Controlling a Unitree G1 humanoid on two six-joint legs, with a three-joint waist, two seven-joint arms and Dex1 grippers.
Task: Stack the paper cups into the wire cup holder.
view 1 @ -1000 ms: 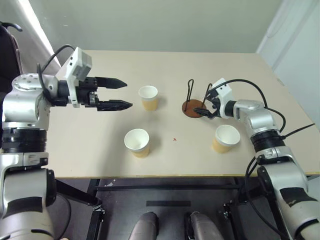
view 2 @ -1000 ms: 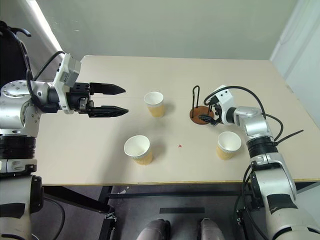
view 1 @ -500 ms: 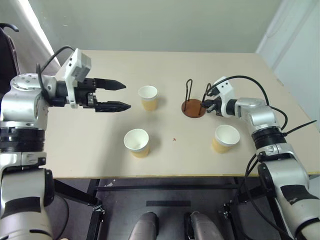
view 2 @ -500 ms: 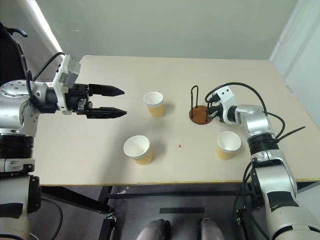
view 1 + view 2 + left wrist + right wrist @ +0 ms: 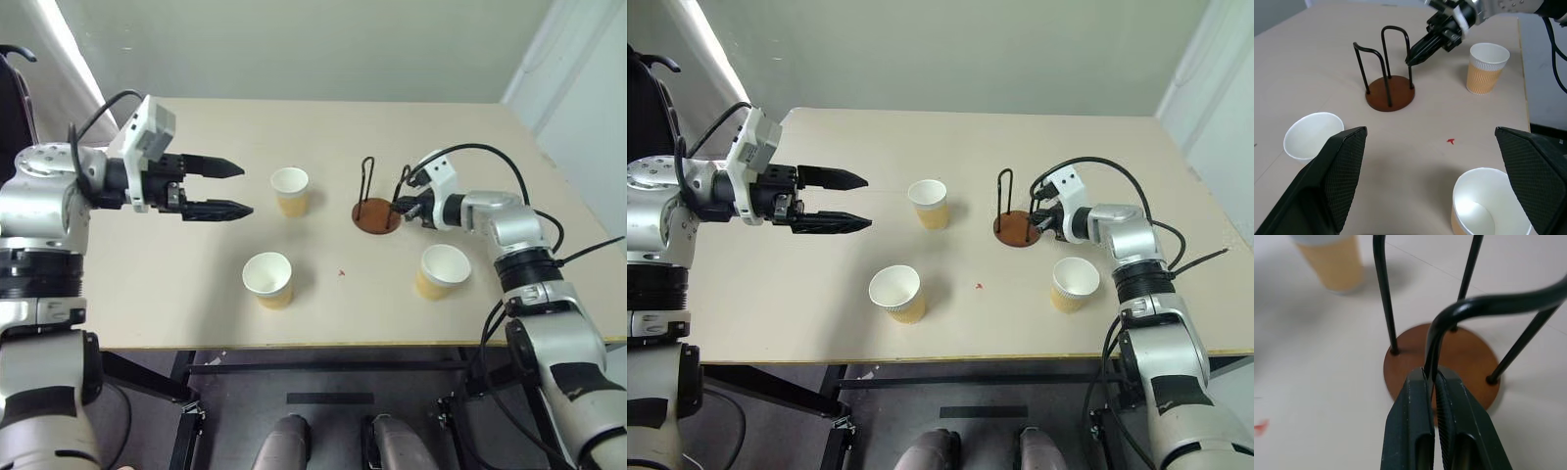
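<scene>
The wire cup holder (image 5: 376,216), a reddish-brown disc with two black wire loops, stands right of the table's middle. My right gripper (image 5: 1431,374) is shut on one upright wire of the near loop, well above the disc (image 5: 1464,357). Three tan paper cups stand upright with white insides: one left of the holder (image 5: 290,190), one toward the front (image 5: 267,279), one right of the holder (image 5: 440,270) beside my right forearm. My left gripper (image 5: 245,188) hovers open above the table, left of the cups, pointing toward them and holding nothing.
The beige table (image 5: 196,284) reaches its front edge just below the front cup. A small red mark (image 5: 341,273) lies on it between the front cup and the holder. Black cables loop off my right wrist (image 5: 490,162).
My right gripper has gone from open beside the holder to shut on its wire. The left arm and the cups have kept their places.
</scene>
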